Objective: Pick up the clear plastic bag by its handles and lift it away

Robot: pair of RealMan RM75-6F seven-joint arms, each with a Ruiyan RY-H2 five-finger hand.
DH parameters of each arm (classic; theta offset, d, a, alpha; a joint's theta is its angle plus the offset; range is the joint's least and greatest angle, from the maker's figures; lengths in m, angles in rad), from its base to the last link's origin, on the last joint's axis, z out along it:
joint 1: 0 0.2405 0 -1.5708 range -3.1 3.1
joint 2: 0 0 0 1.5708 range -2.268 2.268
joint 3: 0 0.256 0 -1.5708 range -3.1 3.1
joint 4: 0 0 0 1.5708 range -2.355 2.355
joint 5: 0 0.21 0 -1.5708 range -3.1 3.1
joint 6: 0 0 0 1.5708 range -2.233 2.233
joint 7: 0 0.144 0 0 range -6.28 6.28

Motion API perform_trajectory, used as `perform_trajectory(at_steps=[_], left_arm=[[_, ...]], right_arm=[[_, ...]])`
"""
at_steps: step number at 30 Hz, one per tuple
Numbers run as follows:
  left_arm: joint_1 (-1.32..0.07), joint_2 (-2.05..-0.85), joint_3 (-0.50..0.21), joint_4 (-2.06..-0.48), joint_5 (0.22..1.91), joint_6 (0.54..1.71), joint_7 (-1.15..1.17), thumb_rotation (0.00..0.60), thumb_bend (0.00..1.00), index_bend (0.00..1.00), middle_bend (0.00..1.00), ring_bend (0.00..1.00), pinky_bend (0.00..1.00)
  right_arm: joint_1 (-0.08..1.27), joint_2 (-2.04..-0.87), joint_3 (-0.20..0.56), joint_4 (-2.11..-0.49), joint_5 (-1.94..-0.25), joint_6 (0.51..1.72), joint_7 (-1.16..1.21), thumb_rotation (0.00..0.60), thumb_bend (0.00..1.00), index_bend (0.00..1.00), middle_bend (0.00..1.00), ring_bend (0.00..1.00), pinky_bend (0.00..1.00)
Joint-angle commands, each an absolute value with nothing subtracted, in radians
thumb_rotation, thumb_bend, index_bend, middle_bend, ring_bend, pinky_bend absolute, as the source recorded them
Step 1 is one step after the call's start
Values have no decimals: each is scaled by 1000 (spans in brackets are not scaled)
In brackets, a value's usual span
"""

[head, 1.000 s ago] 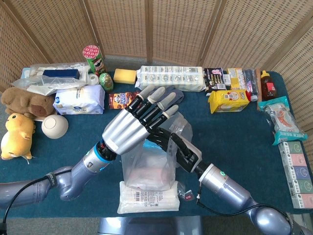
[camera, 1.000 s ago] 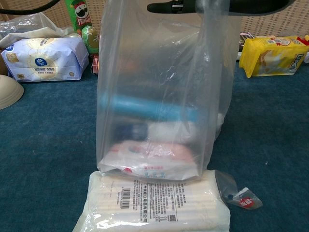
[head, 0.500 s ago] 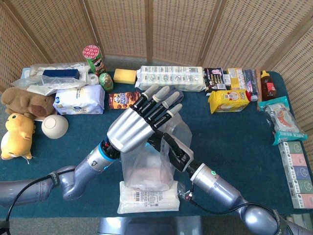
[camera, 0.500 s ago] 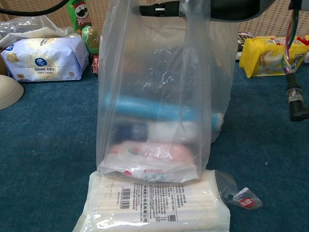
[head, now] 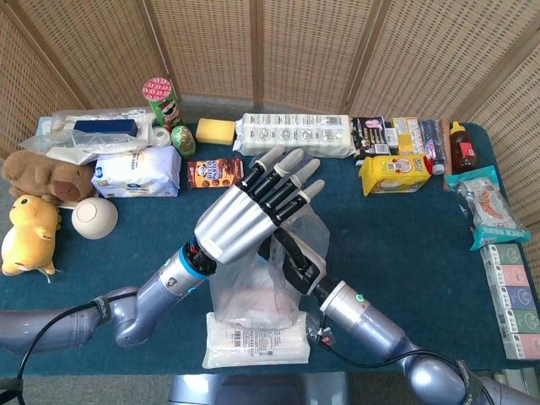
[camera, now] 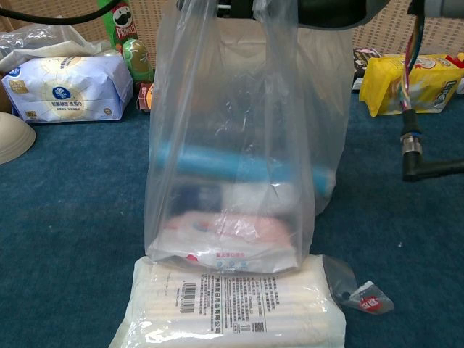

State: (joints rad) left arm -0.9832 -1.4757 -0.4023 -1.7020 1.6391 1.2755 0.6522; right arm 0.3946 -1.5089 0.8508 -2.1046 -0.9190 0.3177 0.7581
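The clear plastic bag (head: 253, 291) (camera: 239, 145) stands mid-table, its bottom resting on a white barcoded packet (camera: 232, 308). Inside it lie a blue tube and a pink-and-white pack. My left hand (head: 253, 211), silver, hovers flat over the bag's top with its fingers stretched out and apart, holding nothing that I can see. My right hand (head: 289, 257), dark, sits just beneath it at the bag's mouth. In the chest view the bag's handles are pulled up taut over the dark right hand (camera: 319, 9) at the frame's top edge.
A small sachet (camera: 360, 296) lies by the packet's right corner. At the back left stand a crisp can (head: 162, 101), a tissue pack (head: 137, 175) and a bowl (head: 94, 218); a yellow snack bag (head: 392, 173) lies at the back right. Boxes (head: 510, 295) line the right edge.
My right hand has slid left, further under the left hand, drawing the bag's top narrower. The left hand has shifted slightly right. The right arm's cable has come into the chest view.
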Motion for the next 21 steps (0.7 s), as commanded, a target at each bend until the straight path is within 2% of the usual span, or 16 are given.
perform_trajectory(at_steps=[1, 10, 21], left_arm=[[-983, -1474, -400, -1704, 1637, 1277, 654, 600, 78, 145, 148, 18, 164], [-992, -1479, -398, -1698, 1623, 1273, 658, 600, 78, 143, 148, 17, 164], [-1003, -1488, -401, -1688, 1610, 1280, 661, 600, 78, 143, 148, 17, 164]], right_arm=[[399, -1508, 846, -2096, -938, 327, 766, 154, 123, 257, 284, 186, 57], [412, -1516, 834, -2092, -964, 340, 824, 155, 123, 274, 310, 215, 103], [415, -1487, 812, -2109, -982, 360, 878, 153, 137, 369, 408, 350, 242]])
